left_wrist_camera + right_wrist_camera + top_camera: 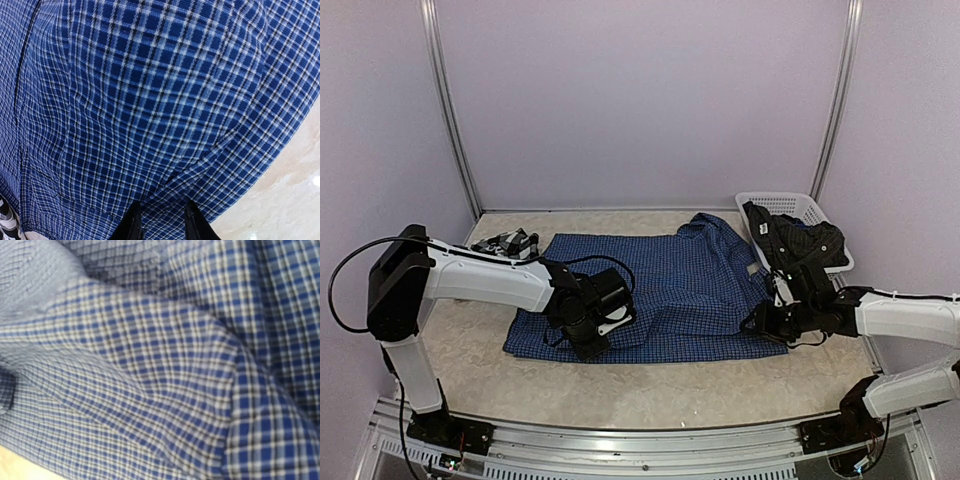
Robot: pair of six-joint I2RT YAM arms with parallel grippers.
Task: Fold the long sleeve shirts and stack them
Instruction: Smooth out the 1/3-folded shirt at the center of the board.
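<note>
Marbled beige table (650, 385) under lilac walls (640, 100) carries the blue shirt (680, 290), spread flat at its centre. At the shirt's 7 o'clock hem, the left gripper (589, 347) has its jaws part open over a raised fold. The right gripper (757, 325) sits at 4 o'clock, its jaws buried in cloth, so I cannot tell their state. The plaid shirt (510, 243) lies crumpled at 10 o'clock.

The spread shirt (670, 290) lies across the middle of the table (650, 385), reaching toward its right edge. Behind that shirt's left end, near the table's far left corner, sits a bundled shirt (510, 243). The basket (787, 204) stands at the far right corner (a heaped garment (800, 245) lies in it, spilling over its near rim). The left gripper (588, 345) is on the spread shirt's near left part, and the right gripper (757, 322) is at its right edge.
</note>
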